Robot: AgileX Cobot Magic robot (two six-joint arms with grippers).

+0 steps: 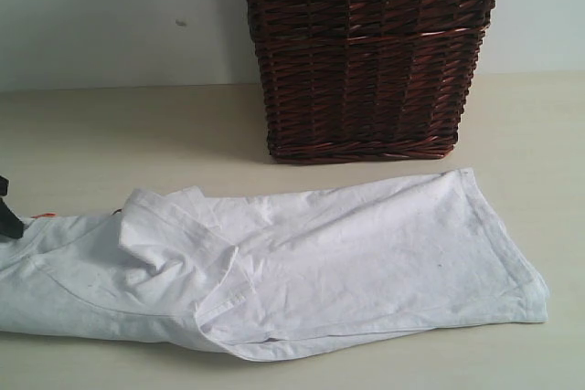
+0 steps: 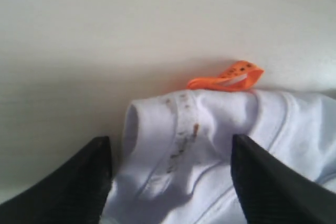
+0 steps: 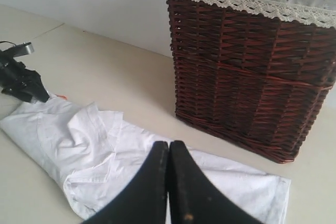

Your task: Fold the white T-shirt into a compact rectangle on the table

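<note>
The worktop (image 1: 110, 134) was a wide, pale, matte surface that looked likely to give cloth some drag. At its back stood a dark wicker basket (image 1: 366, 52) with a lace-edged lining.

The white T-shirt (image 1: 366, 253) lay flat just in front of the basket. It was gathered lengthwise into a long band across the near part of the worktop, with the hem end (image 1: 512, 244) on the right and the neck end on the left. A sleeve (image 1: 174, 244) lay rumpled on top near the middle.

The shirt looked light, limp and thin. It would probably sag and crease wherever it went unsupported, and the layers could slide apart if only the top one were pinched. Judging by this, the soundest holds were the doubled, stitched edges, namely the collar band and the hem corners, pinched through every layer.

The right hand (image 3: 168, 153) was closed, its two fingers pressed together with nothing between them. It pointed nearly level out over the band, and since the exterior view did not show it, it probably hung well above the cloth.

The left hand (image 2: 170, 148) was partly open at the neck end, with a dark finger on either side of the cloth and not gripping it. Whether its tips touched the worktop could not be told.

Between those fingers sat the ribbed collar (image 2: 178, 124), folded over on itself. It was thicker than the body cloth and so a firmer bite. Just beyond it a small orange tag (image 2: 226, 77) curled upward, too flimsy to pull on.
</note>
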